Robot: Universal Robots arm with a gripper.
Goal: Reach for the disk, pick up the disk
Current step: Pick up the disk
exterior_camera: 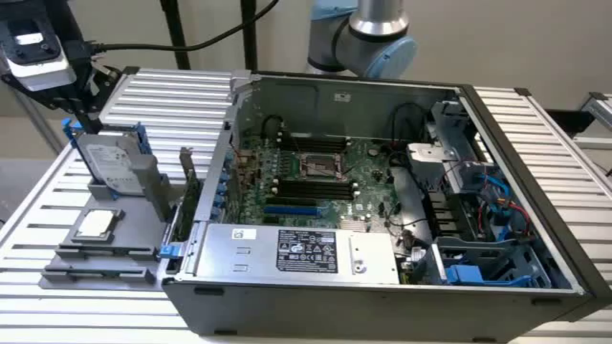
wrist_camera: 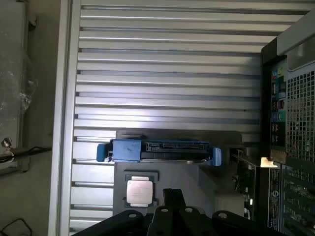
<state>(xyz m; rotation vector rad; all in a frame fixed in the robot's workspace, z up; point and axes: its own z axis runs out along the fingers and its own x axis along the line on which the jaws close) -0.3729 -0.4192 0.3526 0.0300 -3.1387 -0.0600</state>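
Reaching is the step in hand: my gripper (exterior_camera: 84, 116) hangs close above the disk (exterior_camera: 110, 163), and I judge it holds nothing yet. Whether it is apart or together I cannot tell. The disk stands on edge in a grey holder (exterior_camera: 143, 185) on the tabletop (exterior_camera: 172, 93), just beside the case (exterior_camera: 383, 309), on the exterior view's left of it. A grasp, I judge, calls for a straight descent squared across the disk's thin top edge.

Print on the disk (exterior_camera: 112, 166) and on the power-supply box (exterior_camera: 306, 251) cannot be made out.
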